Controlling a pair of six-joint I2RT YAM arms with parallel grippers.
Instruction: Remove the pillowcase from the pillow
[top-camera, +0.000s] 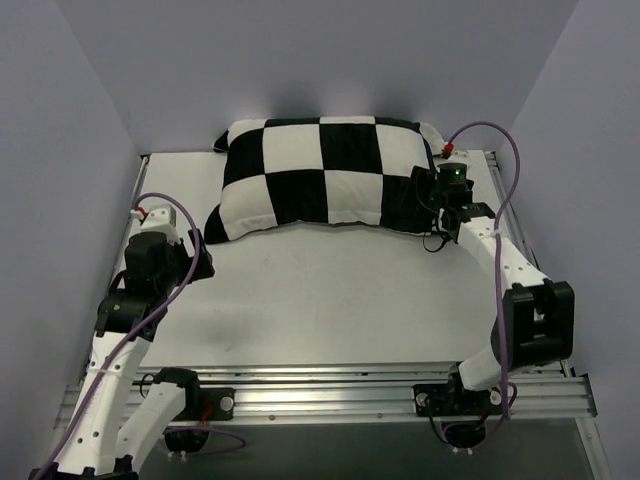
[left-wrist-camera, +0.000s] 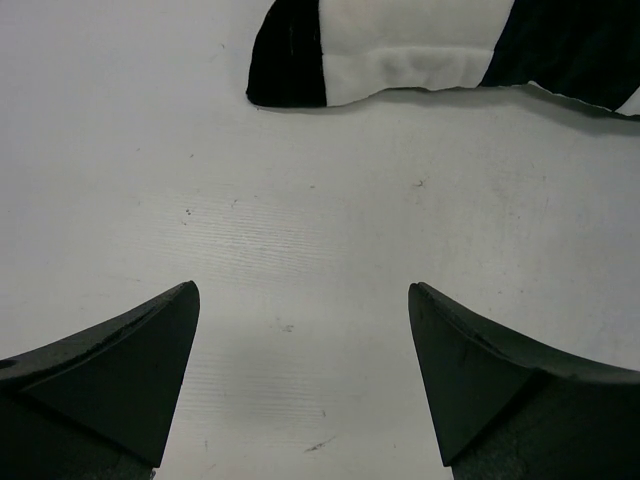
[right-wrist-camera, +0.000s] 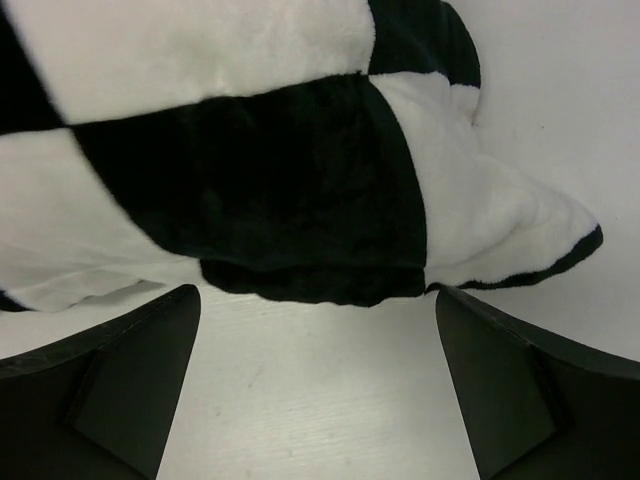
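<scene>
Since the pillowcase fully covers the pillow at the table's far edge, nothing's done yet — left gripper and right gripper both gape empty, the right nearest its corner.

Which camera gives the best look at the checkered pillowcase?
The top external view: the whole pillowcase is visible, edge to edge. The right wrist view shows only one end up close, and the left wrist view catches just a corner along its top edge.
</scene>
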